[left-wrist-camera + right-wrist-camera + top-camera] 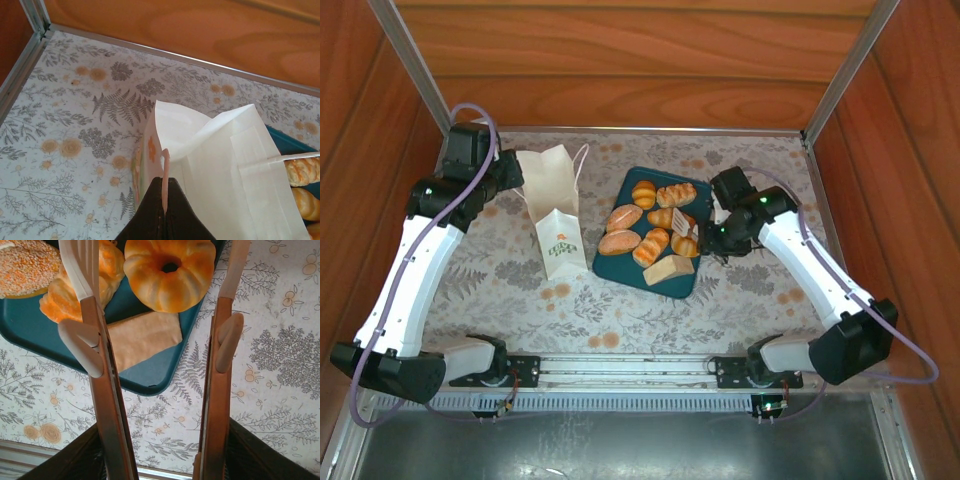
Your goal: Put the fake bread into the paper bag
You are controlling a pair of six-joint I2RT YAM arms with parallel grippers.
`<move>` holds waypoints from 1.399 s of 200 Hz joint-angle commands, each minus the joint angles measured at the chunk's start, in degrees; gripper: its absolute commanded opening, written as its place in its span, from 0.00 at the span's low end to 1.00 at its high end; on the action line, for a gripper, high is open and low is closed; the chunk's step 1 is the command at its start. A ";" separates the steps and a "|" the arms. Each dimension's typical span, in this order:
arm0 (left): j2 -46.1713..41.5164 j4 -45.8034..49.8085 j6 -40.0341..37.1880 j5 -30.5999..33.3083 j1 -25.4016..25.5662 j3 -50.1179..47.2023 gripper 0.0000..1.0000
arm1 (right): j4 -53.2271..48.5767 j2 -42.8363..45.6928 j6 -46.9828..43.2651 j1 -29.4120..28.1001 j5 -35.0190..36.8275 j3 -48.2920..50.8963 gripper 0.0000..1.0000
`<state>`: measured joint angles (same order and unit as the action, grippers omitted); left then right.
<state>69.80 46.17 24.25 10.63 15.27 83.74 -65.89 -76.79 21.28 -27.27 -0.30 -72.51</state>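
White paper bag (pixel 558 215) stood upright just left of the teal tray (pixel 620 270), its handle pinched by the left gripper (pixel 165 205). All the fake bread (pixel 650 232) lay on the tray, and the right gripper (pixel 159 260) hovered spread above a round roll (pixel 170 272).

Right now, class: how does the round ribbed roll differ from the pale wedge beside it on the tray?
The round roll is glossy golden-orange; the pale wedge is matt beige. The round roll is domed and ribbed, with a dark hollow in its middle; the pale wedge is flat and straight-edged. Both lie side by side on the teal tray.
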 commanded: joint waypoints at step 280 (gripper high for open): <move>-2.47 -2.58 1.20 0.44 -0.42 -2.36 0.00 | -1.66 5.36 -0.80 0.99 -5.68 -13.28 0.35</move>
<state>68.49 44.53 24.58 10.50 15.27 81.82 -67.05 -71.26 21.26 -26.55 -1.98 -78.50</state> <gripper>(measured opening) 0.048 0.411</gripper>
